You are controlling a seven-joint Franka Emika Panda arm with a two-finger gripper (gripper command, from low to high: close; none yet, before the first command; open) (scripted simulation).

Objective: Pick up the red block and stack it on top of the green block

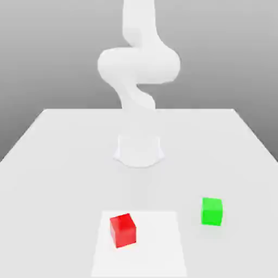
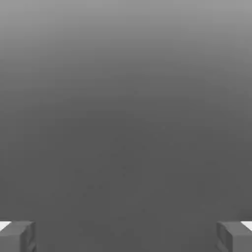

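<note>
A red block [image 1: 122, 229] sits on a pale square patch [image 1: 163, 244] of the white desk [image 1: 54, 163]; the green block [image 1: 212, 211] rests apart toward the exterior view's right. The gripper [image 2: 126, 236] has its jaws spread wide, holding nothing.

My simulated workbench, not a real room

I stand on a plain white table [image 1: 49, 157] under a flat grey backdrop with no walls or furniture; my white arm [image 1: 138, 65] and the matte red block [image 1: 122, 229] and green block [image 1: 212, 211] look rendered (no texture).
</note>
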